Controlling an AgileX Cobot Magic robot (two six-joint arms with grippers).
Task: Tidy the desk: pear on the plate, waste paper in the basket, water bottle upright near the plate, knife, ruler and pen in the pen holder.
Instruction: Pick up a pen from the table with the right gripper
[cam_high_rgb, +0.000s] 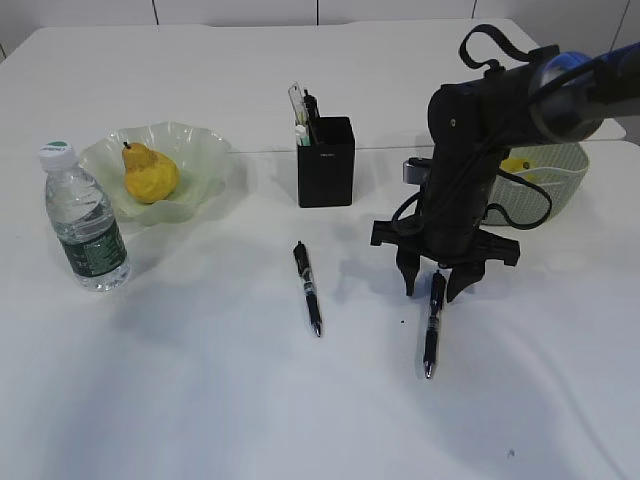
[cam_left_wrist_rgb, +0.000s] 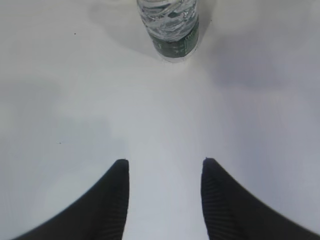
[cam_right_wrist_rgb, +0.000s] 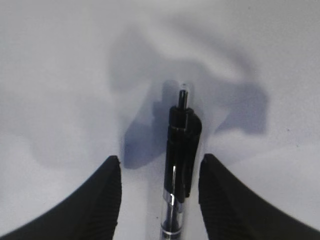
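Nearest the camera is a black pen (cam_high_rgb: 432, 325) lying flat on the white desk (cam_high_rgb: 200, 400), tip pointing toward us. Its clicker end sits right between the fingertips of the right gripper (cam_high_rgb: 433, 287), which hangs over it pointing straight down. From the right wrist view you can see the fingers (cam_right_wrist_rgb: 102, 200) spread on either side of the pen's clip end with bare desk showing on both sides, so it's open and not gripping anything.

Second black pen (cam_high_rgb: 308, 288) lies just left of that one, also flat, well clear of the gripper.

Left gripper (cam_left_wrist_rgb: 165, 167) only shows in its own wrist view: open too, nothing between the fingers, just bare desk, with the water bottle (cam_left_wrist_rgb: 169, 27) standing a bit ahead of it.

Further back, the bottle is upright at the left, just beside the green wavy plate (cam_high_rgb: 195, 150), and the yellow pear (cam_high_rgb: 150, 173) is sitting on the plate. Black pen holder (cam_high_rgb: 326, 165) is in the middle with a few things sticking out the top. Green basket (cam_high_rgb: 560, 180) is at the back right, partly hidden behind the arm, something yellow inside.
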